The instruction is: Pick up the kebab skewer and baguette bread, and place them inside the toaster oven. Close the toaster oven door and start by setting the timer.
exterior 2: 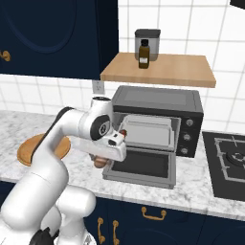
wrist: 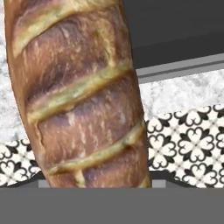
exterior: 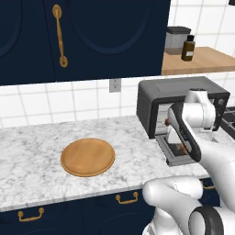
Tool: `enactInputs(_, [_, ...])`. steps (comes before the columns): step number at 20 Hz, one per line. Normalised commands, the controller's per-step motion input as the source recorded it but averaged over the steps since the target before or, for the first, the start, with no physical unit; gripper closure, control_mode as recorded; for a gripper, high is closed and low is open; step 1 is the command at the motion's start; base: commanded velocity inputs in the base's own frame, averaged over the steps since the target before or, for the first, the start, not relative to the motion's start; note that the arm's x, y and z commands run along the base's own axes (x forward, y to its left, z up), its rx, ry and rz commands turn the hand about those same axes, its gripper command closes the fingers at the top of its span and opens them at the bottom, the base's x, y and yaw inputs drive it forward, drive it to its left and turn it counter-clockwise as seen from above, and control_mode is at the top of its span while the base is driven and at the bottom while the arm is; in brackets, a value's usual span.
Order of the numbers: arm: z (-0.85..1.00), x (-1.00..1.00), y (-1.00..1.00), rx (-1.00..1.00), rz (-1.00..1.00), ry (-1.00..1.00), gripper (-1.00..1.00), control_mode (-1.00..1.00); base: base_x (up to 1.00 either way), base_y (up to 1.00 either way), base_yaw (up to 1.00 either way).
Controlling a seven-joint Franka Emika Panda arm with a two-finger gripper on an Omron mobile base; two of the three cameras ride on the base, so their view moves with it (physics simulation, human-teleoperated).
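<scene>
Nearby, round wooden plate (exterior: 87,157), brown bottle (exterior 2: 143,55) on shelf (exterior 2: 162,71)

White marbled counter (exterior: 36,151) carries a round wooden plate (exterior: 87,157), well left of the gripper (exterior 2: 100,160), and the toaster oven (exterior 2: 158,103) just behind it, its door (exterior 2: 141,165) dropped open.

Round wooden plate (exterior: 87,157) on marble counter (exterior: 32,151); brown bottle (exterior 2: 143,55) beside grey canister (exterior 2: 147,37) on wooden shelf (exterior 2: 177,72).
</scene>
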Motion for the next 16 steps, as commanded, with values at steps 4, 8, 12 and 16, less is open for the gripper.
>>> enactInputs(4, [0.07, 0.20, -1.00, -0.09, -0.07, 0.12, 1.00, -1.00, 0.00, 0.00, 0.00])
enactInputs(8, [0.19, 0.19, -0.68, -0.08, -0.05, -0.01, 1.00, -1.00, 0.00, 0.00, 0.00])
enactInputs(12, [0.19, 0.17, -0.58, -0.01, -0.03, -0.11, 1.00, -1.00, 0.00, 0.00, 0.00])
enactInputs(16, [0.00, 0.45, -0.08, 0.00, 0.00, -0.05, 1.00, -1.00, 0.00, 0.00, 0.00])
